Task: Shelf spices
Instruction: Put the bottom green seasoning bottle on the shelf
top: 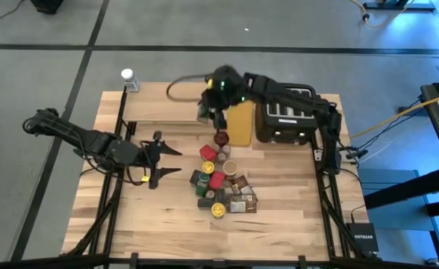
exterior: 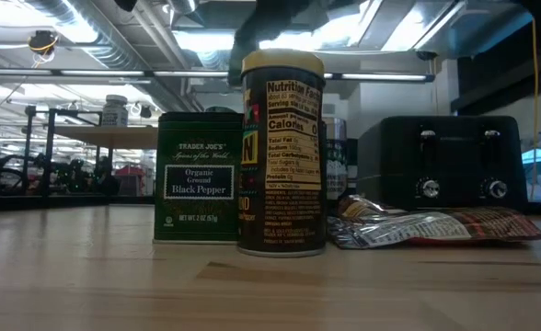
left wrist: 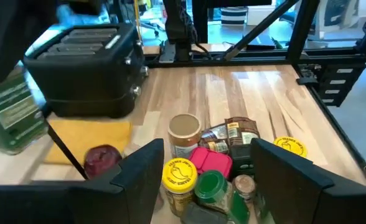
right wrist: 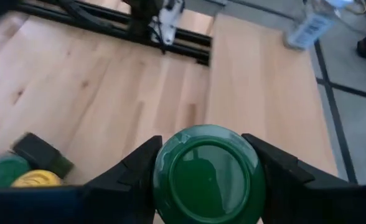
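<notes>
The spices (top: 221, 187) lie heaped at the middle of the table: jars, tins and packets. In the left wrist view a yellow-lidded jar (left wrist: 180, 174) and a green-lidded one (left wrist: 211, 186) show among them. My right gripper (top: 208, 112) is shut on a green-lidded jar (right wrist: 208, 174) and holds it in the air by the right end of the shelf (top: 160, 104), a raised light-wood plank at the far left. My left gripper (top: 176, 161) hangs open left of the heap, touching nothing. A white-lidded jar (top: 130, 78) stands on the shelf's far left corner. My right gripper pinches the green-lidded jar between its two fingers, one on each side at the lid's rim (right wrist: 164, 168). The fingers slant down toward the table's far left. The jar is lifted clear of the table, its green-labelled body (left wrist: 9, 112) below the fingers.
A black toaster (top: 283, 119) stands at the far right, with a flat yellow board (top: 240, 123) and a dark red round knob (top: 221, 138) beside it. In the low view a black pepper tin (exterior: 197, 175), a tall jar (exterior: 282, 152) and a foil packet (exterior: 427, 225) stand close.
</notes>
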`<action>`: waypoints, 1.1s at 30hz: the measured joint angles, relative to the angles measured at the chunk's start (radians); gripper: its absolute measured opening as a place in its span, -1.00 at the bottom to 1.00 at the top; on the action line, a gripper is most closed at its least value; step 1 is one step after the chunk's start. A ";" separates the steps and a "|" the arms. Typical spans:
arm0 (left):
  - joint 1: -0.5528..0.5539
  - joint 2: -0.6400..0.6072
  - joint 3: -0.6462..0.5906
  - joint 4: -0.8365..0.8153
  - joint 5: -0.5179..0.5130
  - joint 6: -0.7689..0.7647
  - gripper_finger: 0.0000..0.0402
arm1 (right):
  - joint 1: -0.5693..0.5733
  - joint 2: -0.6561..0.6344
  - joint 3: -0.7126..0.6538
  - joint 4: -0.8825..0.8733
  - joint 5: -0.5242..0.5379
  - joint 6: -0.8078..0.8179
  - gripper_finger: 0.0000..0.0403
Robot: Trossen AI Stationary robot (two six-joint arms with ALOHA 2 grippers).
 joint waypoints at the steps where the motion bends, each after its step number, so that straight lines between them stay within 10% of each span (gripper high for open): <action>1: 0.004 -0.003 0.000 0.001 -0.005 0.009 0.16 | -0.020 0.006 0.000 0.019 -0.026 -0.003 -0.01; 10: 0.062 -0.004 0.000 0.004 -0.035 0.093 0.16 | -0.136 0.090 -0.001 0.114 -0.171 -0.077 -0.01; 33: 0.157 -0.004 0.000 -0.001 -0.035 0.134 0.16 | -0.140 0.129 0.060 0.172 -0.096 -0.046 0.28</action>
